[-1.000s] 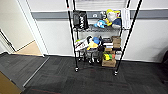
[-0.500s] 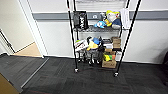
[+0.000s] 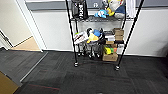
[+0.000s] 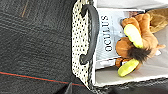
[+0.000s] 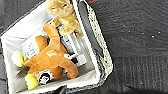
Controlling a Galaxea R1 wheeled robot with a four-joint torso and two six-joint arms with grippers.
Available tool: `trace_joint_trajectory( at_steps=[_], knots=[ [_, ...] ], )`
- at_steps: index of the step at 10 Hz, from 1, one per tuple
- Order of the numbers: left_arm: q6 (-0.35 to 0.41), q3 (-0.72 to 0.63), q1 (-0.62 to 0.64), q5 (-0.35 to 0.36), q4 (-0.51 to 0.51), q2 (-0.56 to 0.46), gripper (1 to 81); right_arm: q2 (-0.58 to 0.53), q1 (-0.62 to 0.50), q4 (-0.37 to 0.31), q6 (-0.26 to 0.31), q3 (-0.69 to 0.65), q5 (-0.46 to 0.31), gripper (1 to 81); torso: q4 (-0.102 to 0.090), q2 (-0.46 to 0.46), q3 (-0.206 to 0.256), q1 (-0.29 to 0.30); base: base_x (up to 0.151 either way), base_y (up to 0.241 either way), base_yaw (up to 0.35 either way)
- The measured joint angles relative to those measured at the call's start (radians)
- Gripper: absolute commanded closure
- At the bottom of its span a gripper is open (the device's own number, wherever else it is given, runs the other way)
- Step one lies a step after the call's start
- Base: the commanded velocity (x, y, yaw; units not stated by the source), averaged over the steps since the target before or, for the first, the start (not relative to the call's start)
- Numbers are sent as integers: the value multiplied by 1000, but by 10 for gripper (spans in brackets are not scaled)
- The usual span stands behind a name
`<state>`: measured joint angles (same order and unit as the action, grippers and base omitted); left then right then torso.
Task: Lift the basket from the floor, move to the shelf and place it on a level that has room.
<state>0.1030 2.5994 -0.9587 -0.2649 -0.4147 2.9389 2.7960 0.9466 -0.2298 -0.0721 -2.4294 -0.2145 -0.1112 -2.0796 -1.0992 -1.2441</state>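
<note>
The basket (image 4: 80, 47), checker-woven with a dark loop handle and pale lining, holds a brown plush toy (image 4: 136, 41) and a white box marked OCULUS. In the right wrist view the basket (image 5: 101, 53) also carries a tan plush. My left gripper (image 4: 90, 88) and right gripper (image 5: 95, 89) sit at opposite rims, dark finger parts meeting the weave, and the basket rests on the floor (image 3: 100, 80). The shelf (image 3: 100, 37) stands straight ahead against the wall. Both tiers seen are full; a level with room is hidden past the top edge.
Plush toys and a black bag (image 3: 79, 9) fill the upper tier seen. Toys and brown cardboard boxes (image 3: 111, 47) crowd the lower one. An open doorway with tan wooden flooring (image 3: 28, 45) lies at the left. A tan object (image 3: 6, 86) sits at the near left corner.
The whole head picture has shifted: the shelf now looks larger and nearer, and its top has slid past the upper edge. Nothing on the rack has moved.
</note>
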Motion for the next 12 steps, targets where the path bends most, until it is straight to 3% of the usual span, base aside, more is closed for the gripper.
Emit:
trace_joint_trajectory(
  at_steps=[7,12],
  knots=[
    [-7,8,40,-19,0,9,10,19,-103,-3,0,-12,-49,10,0,-218,-16,-137,0,0,0],
    [-7,19,56,-21,0,18,10,53,-114,-3,0,-70,-55,10,0,-244,-100,-154,0,0,0]
  ],
)
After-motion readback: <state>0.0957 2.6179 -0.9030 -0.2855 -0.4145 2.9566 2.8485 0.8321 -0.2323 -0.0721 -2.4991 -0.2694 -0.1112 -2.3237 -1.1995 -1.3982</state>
